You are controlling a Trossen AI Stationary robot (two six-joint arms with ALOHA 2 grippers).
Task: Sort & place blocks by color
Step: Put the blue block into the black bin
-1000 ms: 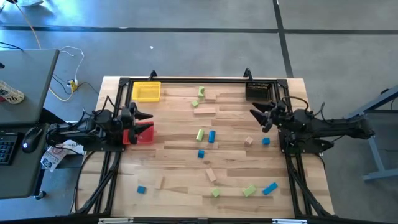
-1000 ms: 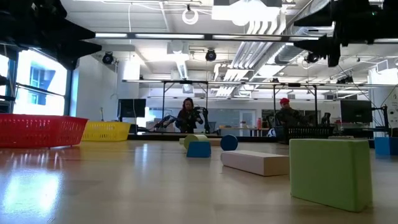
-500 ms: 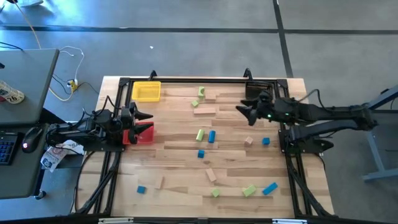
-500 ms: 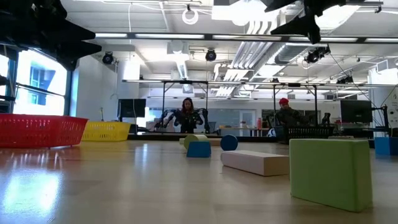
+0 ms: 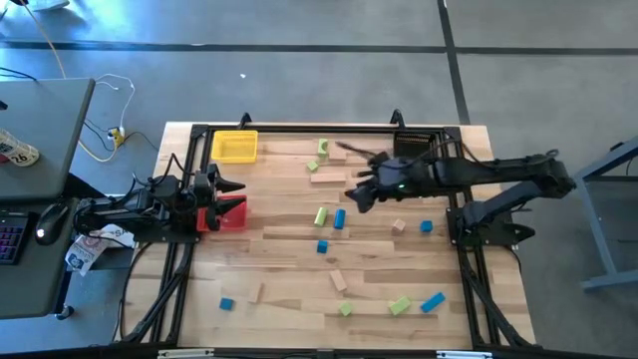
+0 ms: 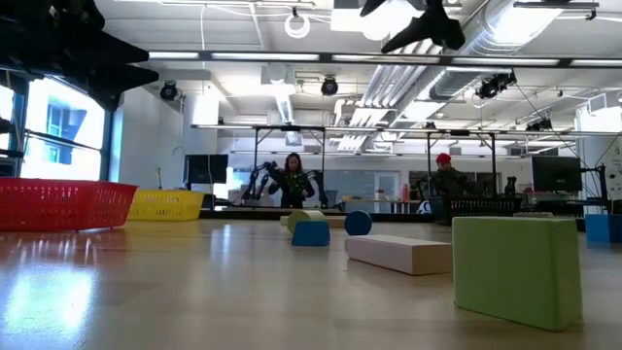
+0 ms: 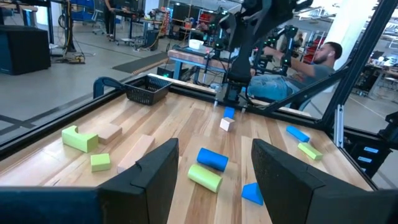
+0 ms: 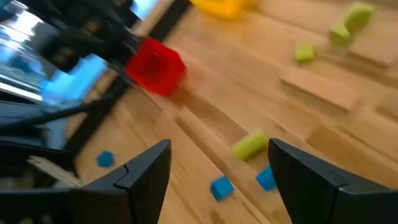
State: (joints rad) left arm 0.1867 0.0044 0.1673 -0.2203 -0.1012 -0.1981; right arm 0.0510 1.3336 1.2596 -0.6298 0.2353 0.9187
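Your right gripper (image 5: 359,194) reaches out over the middle of the table (image 5: 289,269), jaws spread wide and holding nothing, just right of the blue cylinder (image 5: 340,218) and the green cylinder (image 5: 320,215) lying side by side. Your left gripper (image 5: 227,196) waits at the left edge above the red bin (image 5: 231,216), jaws parted and empty. The blocks lie scattered on the table: green and tan ones at the far side near the yellow bin (image 5: 234,147), a blue cube (image 5: 322,246) mid-table, a tan cube (image 5: 399,226) and a small blue cube (image 5: 426,226) to the right, more along the near edge.
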